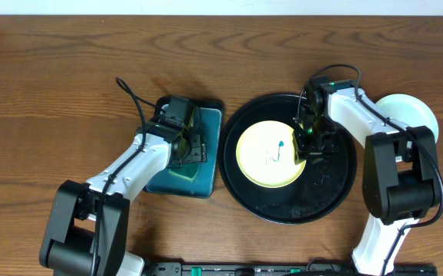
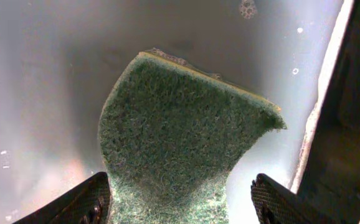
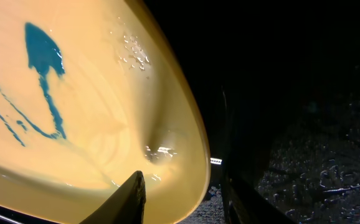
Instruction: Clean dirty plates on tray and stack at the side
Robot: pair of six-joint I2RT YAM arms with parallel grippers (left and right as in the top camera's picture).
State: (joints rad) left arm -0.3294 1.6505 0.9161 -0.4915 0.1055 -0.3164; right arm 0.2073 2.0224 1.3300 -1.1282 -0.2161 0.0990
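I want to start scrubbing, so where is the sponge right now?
The sponge lies in the teal tray, which overhead sits just left of the black tray, and it is between the open fingers of the left gripper.

Yellow plate (image 1: 258, 165): pale, round, wet, teal scribble marks, inside the tray.
Tray (image 1: 336, 195): round, glossy black, wet, raised rim.
White plate (image 1: 415, 113): on surface (image 1: 68, 61), just right of the tray, partly hidden.

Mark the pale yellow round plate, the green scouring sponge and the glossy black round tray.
pale yellow round plate (image 1: 254, 161), overhead, unmarked face left of centre.
green scouring sponge (image 2: 180, 137), left wrist, scrub face.
glossy black round tray (image 1: 323, 192), overhead, wet floor.
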